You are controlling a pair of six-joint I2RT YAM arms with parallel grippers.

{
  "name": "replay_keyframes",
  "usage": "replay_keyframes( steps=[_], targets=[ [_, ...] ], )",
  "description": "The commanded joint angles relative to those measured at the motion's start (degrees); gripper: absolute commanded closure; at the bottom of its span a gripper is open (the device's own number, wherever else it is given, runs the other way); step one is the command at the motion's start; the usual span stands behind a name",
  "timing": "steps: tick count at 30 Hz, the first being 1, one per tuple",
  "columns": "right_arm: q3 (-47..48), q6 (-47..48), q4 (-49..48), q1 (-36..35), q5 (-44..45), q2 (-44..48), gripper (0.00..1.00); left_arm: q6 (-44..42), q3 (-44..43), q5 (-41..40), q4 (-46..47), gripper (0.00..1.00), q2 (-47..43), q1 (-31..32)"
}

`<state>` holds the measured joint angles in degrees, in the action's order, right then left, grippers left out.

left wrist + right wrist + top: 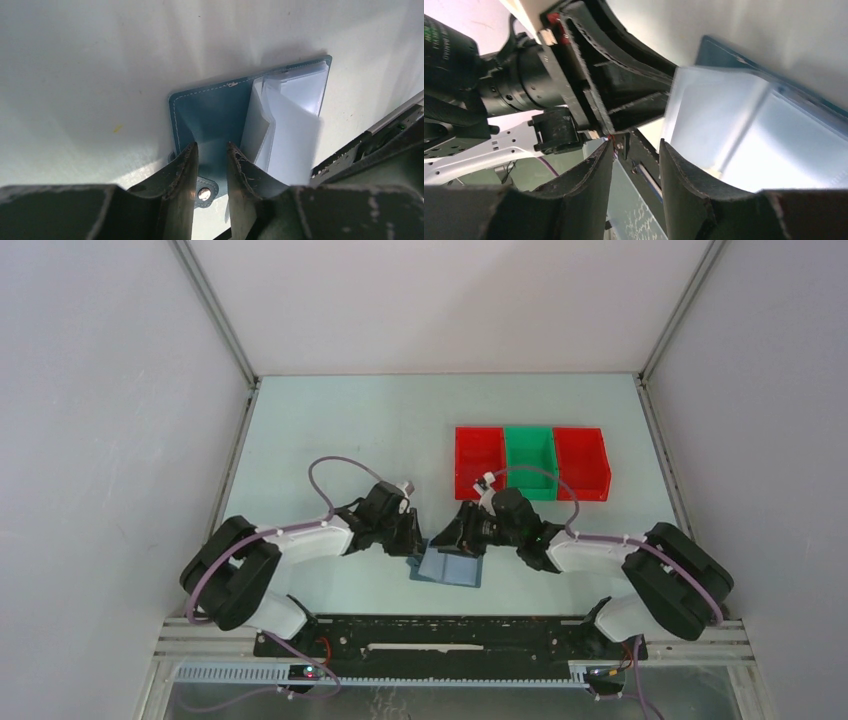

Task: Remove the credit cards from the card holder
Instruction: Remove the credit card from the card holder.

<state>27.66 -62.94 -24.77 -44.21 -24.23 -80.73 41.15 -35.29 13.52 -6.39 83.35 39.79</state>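
Lying open, one card holder (452, 567), three bins (530, 437)

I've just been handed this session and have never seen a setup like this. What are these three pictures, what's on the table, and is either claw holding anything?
You are driving two robot arms bolted at the near edge of a table. Each arm ends in a two-finger claw. The wide picture looks down from above and behind the arms. The other two come from cameras on the left and right wrists, so each shows its own fingers up close.

On the table lies the card holder, a blue-teal wallet spread open. Farther back stands a row of bins: red, green, red.

The left claw has its fingers on the holder's dark cover, but I cannot tell whether it is pinching it. The right claw stands open beside the holder's pale inner flap, with nothing between its fingers.
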Motion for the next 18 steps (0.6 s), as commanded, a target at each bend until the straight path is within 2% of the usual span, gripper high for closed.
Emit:
replay_keyframes(
  steps=[1,6,12,14,18],
  targets=[
    [4.5,2.3,-1.6,-1.1,-3.0,-3.1,0.52,-2.9,0.2,-1.2,-3.6,0.66,-1.8,-2.9],
    [6.3,2.2,-1.8,-1.5,-3.3,-7.9,0.52,-4.6,-3.0,-1.4,-10.9,0.61,-11.3,-7.5],
    [8.9,1.4,-2.8,-2.2,-3.8,-14.3,0.53,-3.3,-5.7,-2.3,-15.0,0.56,-19.7,-8.0],
    [9.1,1.6,-1.6,-2.3,-2.8,-13.0,0.54,-2.2,-5.2,0.7,-13.9,0.57,-20.8,-8.0],
    [7.5,4.0,4.9,-2.1,3.3,-4.4,0.53,1.0,-4.0,6.2,-9.1,0.57,-21.6,-5.7]
  ],
)
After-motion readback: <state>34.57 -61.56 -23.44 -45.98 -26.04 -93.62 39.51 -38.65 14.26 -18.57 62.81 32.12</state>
